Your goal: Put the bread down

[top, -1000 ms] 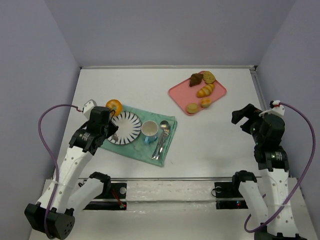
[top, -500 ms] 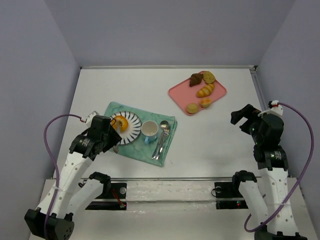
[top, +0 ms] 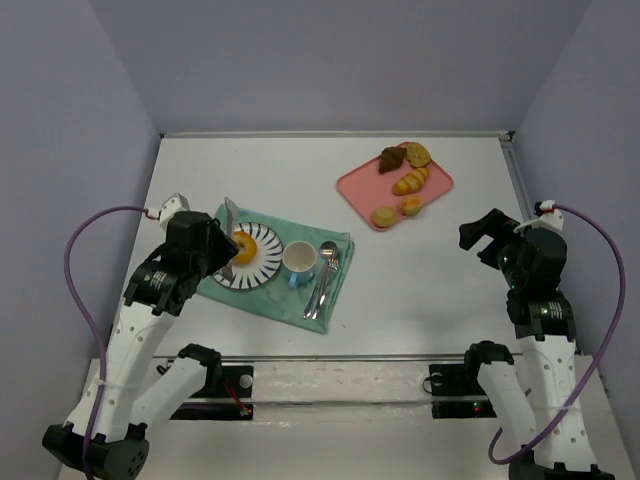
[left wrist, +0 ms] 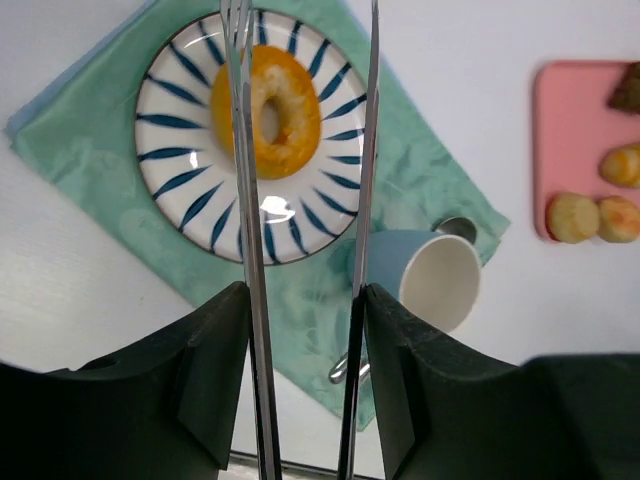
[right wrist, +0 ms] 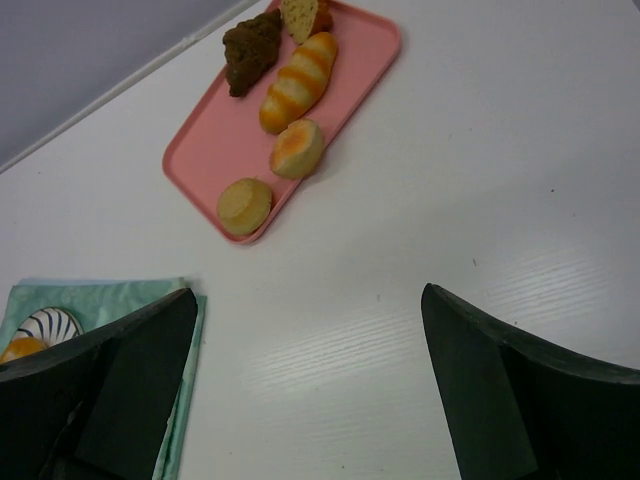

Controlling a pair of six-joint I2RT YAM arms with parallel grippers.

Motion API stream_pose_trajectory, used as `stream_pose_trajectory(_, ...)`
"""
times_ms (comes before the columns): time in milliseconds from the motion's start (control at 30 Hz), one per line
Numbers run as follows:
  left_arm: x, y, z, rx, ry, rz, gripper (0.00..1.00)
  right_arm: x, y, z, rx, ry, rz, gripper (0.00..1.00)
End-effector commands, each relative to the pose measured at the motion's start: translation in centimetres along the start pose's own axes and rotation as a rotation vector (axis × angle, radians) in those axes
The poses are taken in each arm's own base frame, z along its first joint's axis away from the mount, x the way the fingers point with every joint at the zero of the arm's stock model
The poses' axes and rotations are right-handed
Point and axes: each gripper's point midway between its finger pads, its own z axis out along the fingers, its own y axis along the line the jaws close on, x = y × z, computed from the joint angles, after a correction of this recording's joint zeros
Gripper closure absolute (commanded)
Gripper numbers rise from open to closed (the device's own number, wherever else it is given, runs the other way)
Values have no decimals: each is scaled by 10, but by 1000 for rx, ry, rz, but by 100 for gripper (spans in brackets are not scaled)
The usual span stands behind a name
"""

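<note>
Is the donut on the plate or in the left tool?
On the plate: the donut lies flat there, open left tool over it.

left hand (top: 226,243): fingers apart, holding metal tongs, pointing down | right hand (top: 481,233): fingers wide apart, empty, raised

This is a robotics lab test cell, not a real kitchen. A bare white surface (top: 430,275) is boxed in by plain lavender walls (top: 330,60). Two white arms (top: 135,325) trailing purple cables (top: 70,265) are bolted to a rail (top: 340,372) at its near edge. A pink tray (top: 346,186) of pastries (top: 410,181) and a cloth (top: 290,300) with plate (top: 262,270) and cup (top: 299,259) form a staged setting.
</note>
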Motion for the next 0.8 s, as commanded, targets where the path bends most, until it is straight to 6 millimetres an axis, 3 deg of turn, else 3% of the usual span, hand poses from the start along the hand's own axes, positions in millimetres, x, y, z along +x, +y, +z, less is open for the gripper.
stream_pose_trajectory(0, -40, -80, -19, 345, -109, 71, 44, -13, 6, 2, -27, -49, -11, 0)
stream_pose_trajectory(33, -50, -105, -20, 447, -146, 112, 44, -14, 6, 2, -25, -52, -11, 0)
stream_pose_trajectory(67, -47, -136, -24, 581, -123, 151, 45, -13, 6, 2, -23, -51, -11, 0)
stream_pose_trajectory(100, -43, -138, -26, 604, -107, 172, 46, -14, 6, 1, -23, -55, -11, 0)
stream_pose_trajectory(133, -41, -162, -23, 658, -100, 226, 47, -14, 5, 1, -23, -57, -11, 0)
stream_pose_trajectory(200, -36, -184, -15, 657, -101, 297, 47, -15, 5, 0, -18, -61, -11, 0)
stream_pose_trajectory(233, -21, -209, -9, 669, -71, 360, 47, -15, 4, 0, -16, -64, -11, 0)
stream_pose_trajectory(367, 17, -259, 15, 765, 24, 554, 45, -15, 3, 0, -11, -67, -9, 0)
stream_pose_trajectory(400, 32, -264, 37, 745, 75, 578, 45, -15, 3, 1, -12, -66, -11, 0)
stream_pose_trajectory(467, 40, -283, 37, 791, 103, 608, 45, -16, 3, 1, -10, -67, -11, 0)
stream_pose_trajectory(500, 49, -289, 48, 790, 126, 639, 45, -15, 3, 1, -10, -63, -11, 0)
stream_pose_trajectory(767, 104, -286, 87, 675, 233, 777, 41, -14, 3, 1, -8, -63, -7, 0)
